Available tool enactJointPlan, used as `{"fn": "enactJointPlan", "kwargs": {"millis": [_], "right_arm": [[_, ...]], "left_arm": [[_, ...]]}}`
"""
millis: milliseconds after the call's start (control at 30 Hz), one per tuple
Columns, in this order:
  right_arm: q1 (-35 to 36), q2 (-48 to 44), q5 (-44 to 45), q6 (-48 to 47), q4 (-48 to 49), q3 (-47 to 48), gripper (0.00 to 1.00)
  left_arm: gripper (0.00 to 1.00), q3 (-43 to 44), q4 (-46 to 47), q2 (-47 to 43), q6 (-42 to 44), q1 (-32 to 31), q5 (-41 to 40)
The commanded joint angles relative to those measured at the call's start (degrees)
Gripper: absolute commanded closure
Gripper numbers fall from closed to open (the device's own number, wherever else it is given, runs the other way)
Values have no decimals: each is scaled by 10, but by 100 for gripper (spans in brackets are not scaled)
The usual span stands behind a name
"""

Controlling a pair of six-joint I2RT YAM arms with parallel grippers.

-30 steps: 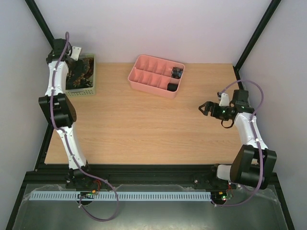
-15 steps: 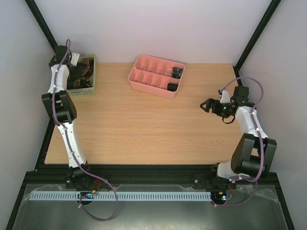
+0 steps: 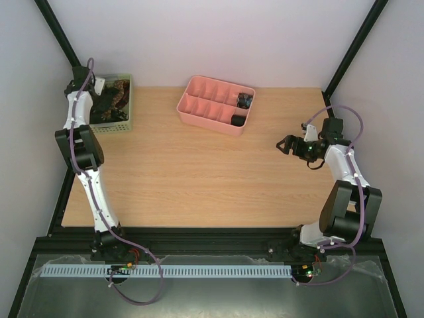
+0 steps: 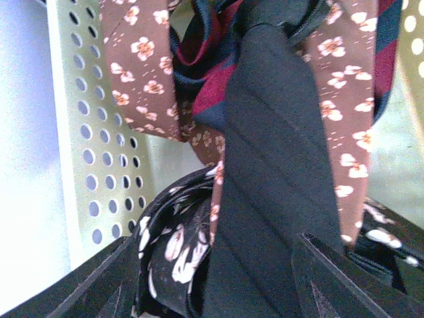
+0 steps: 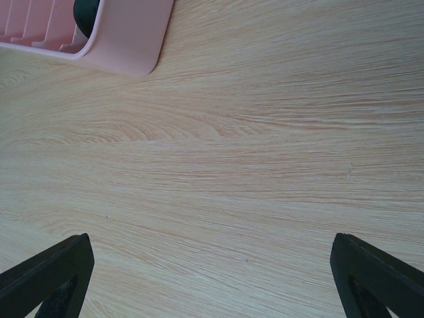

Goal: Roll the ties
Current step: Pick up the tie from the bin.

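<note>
Several ties lie tangled in the pale green perforated basket (image 3: 122,122) at the back left. In the left wrist view I see a plain black tie (image 4: 271,165), a brown tie with pale flowers (image 4: 341,126), a black floral tie (image 4: 172,245) and a navy and red striped one (image 4: 212,79). My left gripper (image 3: 96,98) (image 4: 215,265) is down in the basket, partly open, with the black and black floral ties between its fingers. Two rolled dark ties (image 3: 244,101) (image 3: 237,120) sit in the pink tray (image 3: 199,106). My right gripper (image 3: 283,146) (image 5: 212,265) is wide open and empty above bare table.
The pink tray has several compartments, and its corner (image 5: 126,53) shows in the right wrist view with a dark coil (image 5: 86,13) inside. The basket wall (image 4: 112,165) is close on the left of my left gripper. Black frame posts stand at the back corners.
My left arm has shifted slightly to the front and left over the basket. My right gripper has drawn slightly back and to the right, still open.
</note>
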Motion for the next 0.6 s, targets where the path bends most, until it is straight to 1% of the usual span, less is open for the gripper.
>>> {"fn": "enactJointPlan", "kwargs": {"millis": [0, 67, 133, 233, 300, 433, 500, 567], "right_arm": [[-3, 4, -7, 4, -13, 13, 1], [-4, 2, -6, 5, -12, 12, 1], [-3, -1, -7, 4, -14, 10, 1], [-3, -7, -9, 5, -13, 6, 1], [-3, -11, -10, 5, -14, 2, 1], [-3, -17, -13, 6, -14, -3, 1], [-3, -17, -13, 7, -13, -4, 2], [-3, -17, -13, 7, -13, -2, 1]], "left_arm": [[39, -18, -16, -8, 6, 7, -10], [44, -22, -19, -11, 5, 10, -9], [43, -21, -26, -14, 2, 15, 5], [30, -23, -45, -30, -2, 27, 75], [24, -31, -51, -45, -5, 33, 118], [19, -44, -50, -71, -6, 40, 182], [16, -43, -55, -72, 0, 39, 189], [13, -43, -61, -68, 6, 40, 179]]}}
